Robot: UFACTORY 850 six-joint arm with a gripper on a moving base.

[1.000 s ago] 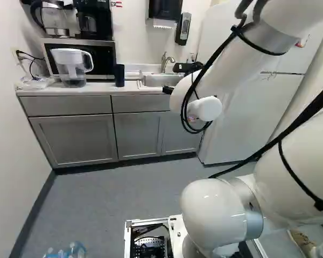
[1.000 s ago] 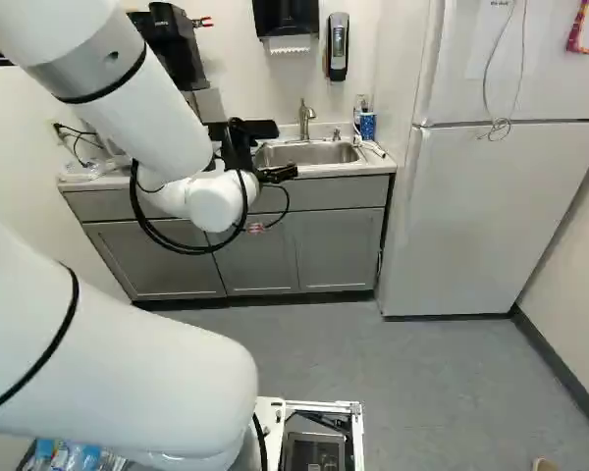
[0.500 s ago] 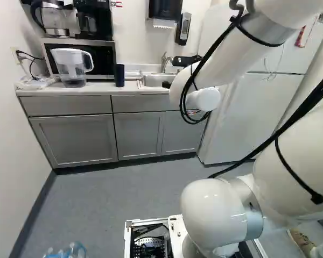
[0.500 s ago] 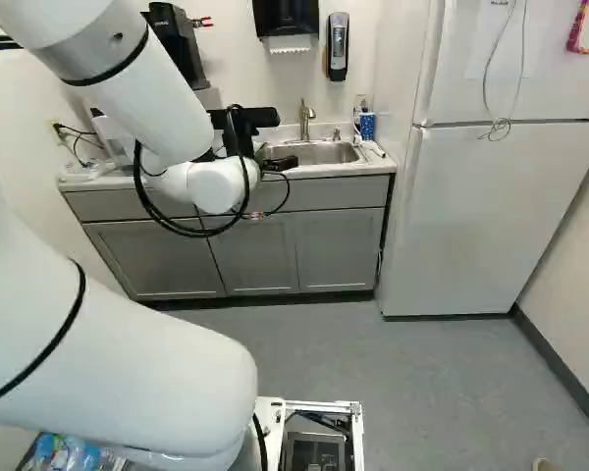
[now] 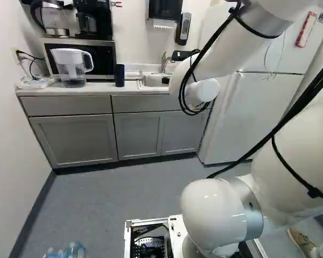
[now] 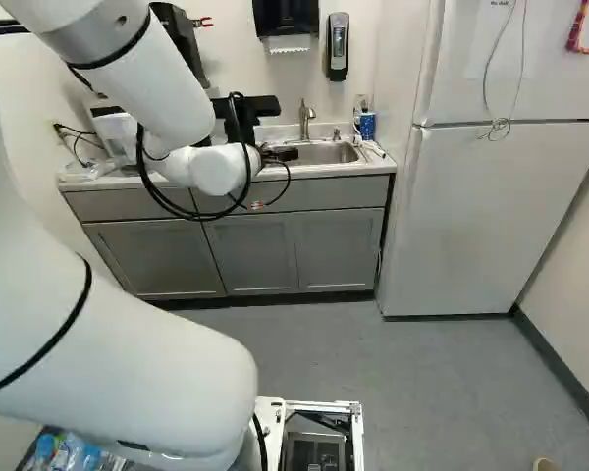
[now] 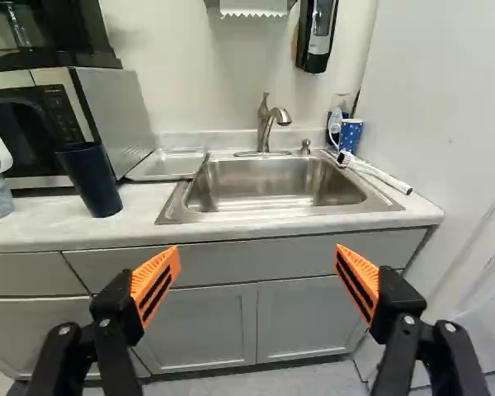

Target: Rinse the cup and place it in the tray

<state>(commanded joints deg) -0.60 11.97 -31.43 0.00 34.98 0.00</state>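
While arm hides dk. blue cup in R base view, cup nr. tray in wrist view, hand spread.

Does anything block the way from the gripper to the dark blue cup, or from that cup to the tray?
Nothing visible does: no object shows between the open gripper and the dark blue cup, and only countertop shows between cup and tray.
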